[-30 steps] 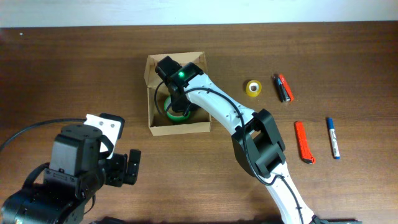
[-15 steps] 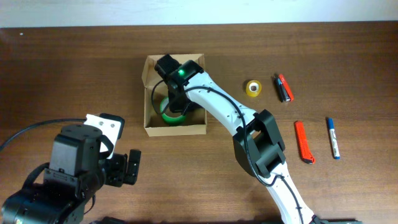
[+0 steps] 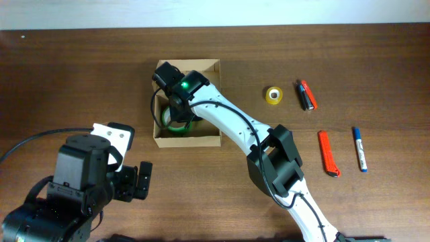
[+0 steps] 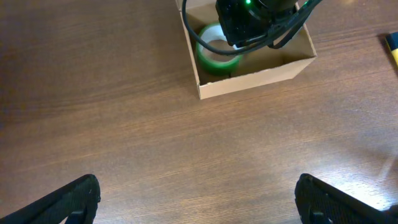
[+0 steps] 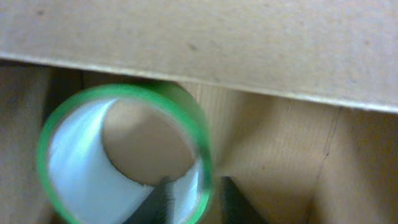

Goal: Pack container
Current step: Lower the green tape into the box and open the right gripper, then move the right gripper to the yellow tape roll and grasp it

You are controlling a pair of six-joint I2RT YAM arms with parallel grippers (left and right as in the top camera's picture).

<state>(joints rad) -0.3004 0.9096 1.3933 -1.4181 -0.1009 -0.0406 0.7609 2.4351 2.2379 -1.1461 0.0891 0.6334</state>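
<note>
Right gripper (image 3: pixel 176 113) down inside container (image 3: pixel 189 140), above green tape (image 4: pixel 210 60) (left gripper (image 4: pixel 196 202) spread)

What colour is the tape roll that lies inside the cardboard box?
The tape roll is green, white inside; clearest in the right wrist view.
</note>
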